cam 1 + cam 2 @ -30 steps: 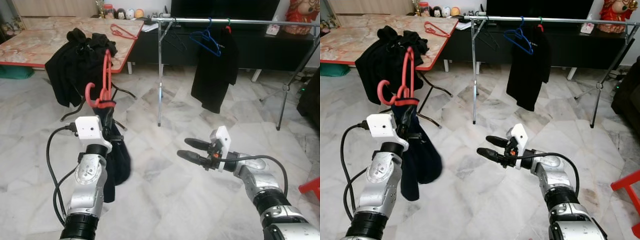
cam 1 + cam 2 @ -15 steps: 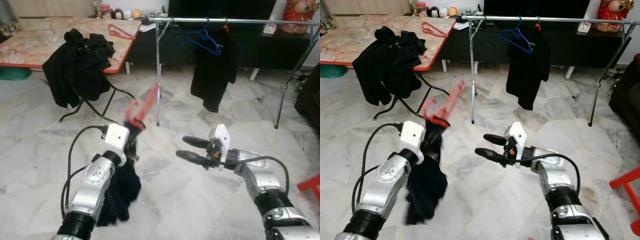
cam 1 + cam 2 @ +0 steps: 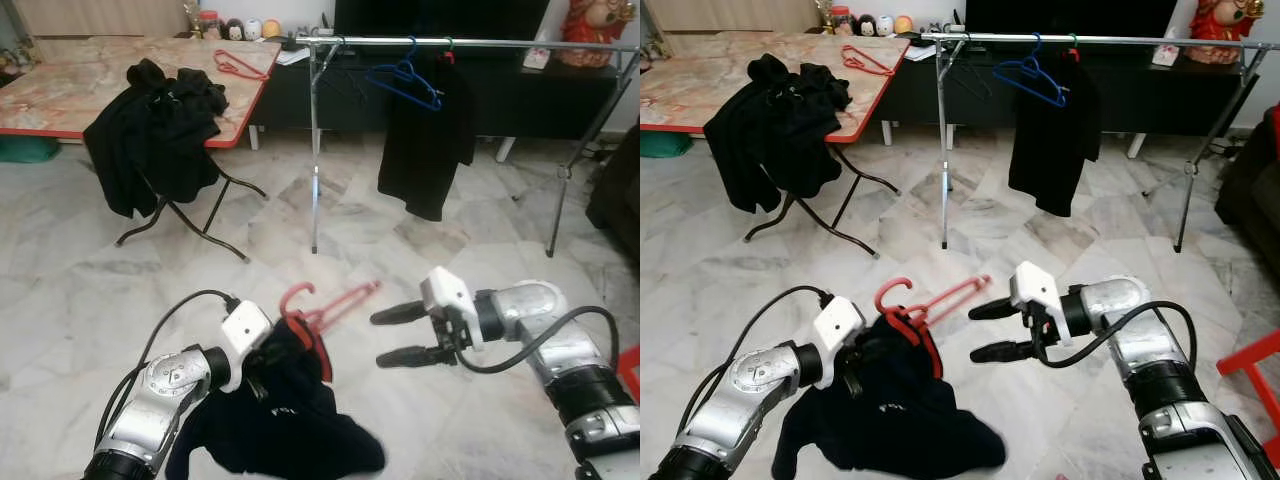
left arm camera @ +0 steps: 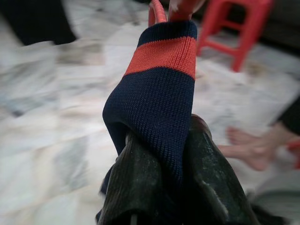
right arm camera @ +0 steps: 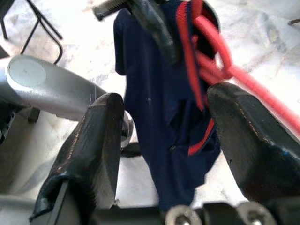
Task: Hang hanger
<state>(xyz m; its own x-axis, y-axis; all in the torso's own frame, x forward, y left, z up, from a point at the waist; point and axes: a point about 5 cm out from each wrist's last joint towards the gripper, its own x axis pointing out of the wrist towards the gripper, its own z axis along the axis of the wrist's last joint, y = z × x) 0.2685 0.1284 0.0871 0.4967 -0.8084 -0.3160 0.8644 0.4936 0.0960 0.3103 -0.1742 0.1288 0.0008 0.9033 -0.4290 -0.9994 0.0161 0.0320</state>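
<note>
- Two hands are at work low over the marble floor [image 3: 90, 290], well short of the clothes rail [image 3: 470, 43] at the far side of the room
- Left hand [image 3: 862, 360]: clamped on the dark navy garment [image 3: 895, 415] at its orange-banded collar; the left wrist view shows knit fabric pinched between both fingers [image 4: 140, 187]
- Red hanger [image 3: 325, 305]: threaded into that collar, hook end nearest the left hand and curling upward, the garment sagging below toward the floor
- Long axis of the hanger: roughly level, rising slightly, running from the left hand across toward the right hand [image 3: 390, 335]
- Right hand: fingers apart, one above the other, empty; the hanger's free arm tip lies just beside the upper finger [image 3: 400, 314], apparently not touching
- Right wrist view: garment sits straight ahead between the spread fingers, the hanger off to the right, past the outside of the right finger
- Judgement: the right hand is the nearer one to the hanger's free end but isn't in line with it; the hand must shift over before the hanger arm can come between its fingers
- Rail already carries a blue hanger [image 3: 405, 78] and a black garment [image 3: 425, 140]
- Counter [image 3: 60, 95] at far left holds another red hanger and a black clothes heap
</note>
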